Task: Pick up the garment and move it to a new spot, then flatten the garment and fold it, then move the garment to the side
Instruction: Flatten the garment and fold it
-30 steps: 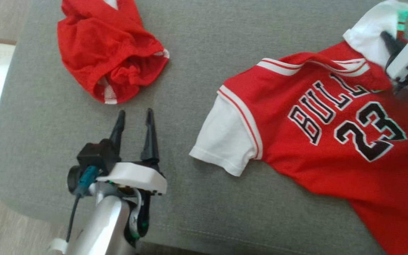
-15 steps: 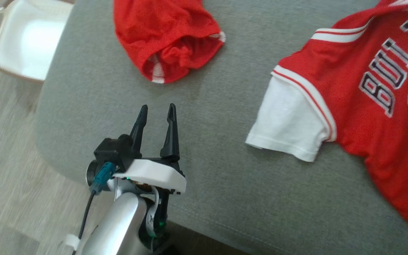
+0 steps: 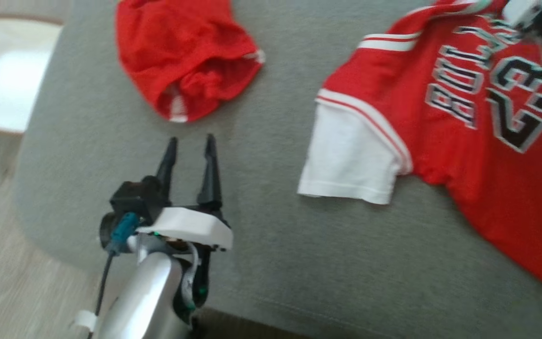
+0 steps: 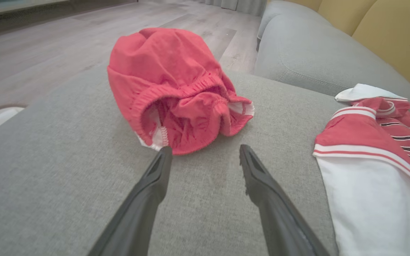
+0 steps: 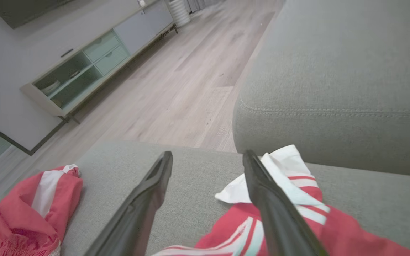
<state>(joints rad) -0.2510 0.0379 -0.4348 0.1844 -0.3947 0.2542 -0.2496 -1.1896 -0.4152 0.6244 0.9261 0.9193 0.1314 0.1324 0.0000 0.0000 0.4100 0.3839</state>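
Dark right hand: fingers spread wide, nothing between them, low over the top corner of the jersey; one finger crosses in front of the far sleeve in my right wrist view, and I cannot tell whether it touches the cloth
Why there: that shoulder end is where I would tug the cloth straight, so an open hand here reads to me as a pause between grips
Left hand: also spread and empty, over bare cushion between the shorts and the near sleeve, touching neither; from here it can reach either side of the work
Jersey: the garment in hand, lying face up on the right part of the sofa cushion, lettering and number showing, mostly spread; its lower edge runs out of my head view
Near sleeve: white, lying flat, pointing toward my left hand, the natural next corner to take
Far sleeve: white, rumpled and turned up near the neighbouring cushion, not yet smoothed
Shorts: red, bunched in a heap, well apart from the jersey, just ahead of my left fingertips
Sofa cushion: grey weave, soft, so cloth may drag and wrinkle
Basket: white, on the floor beside the sofa's left end
Stage: flattening, by my judgement; folding not begun
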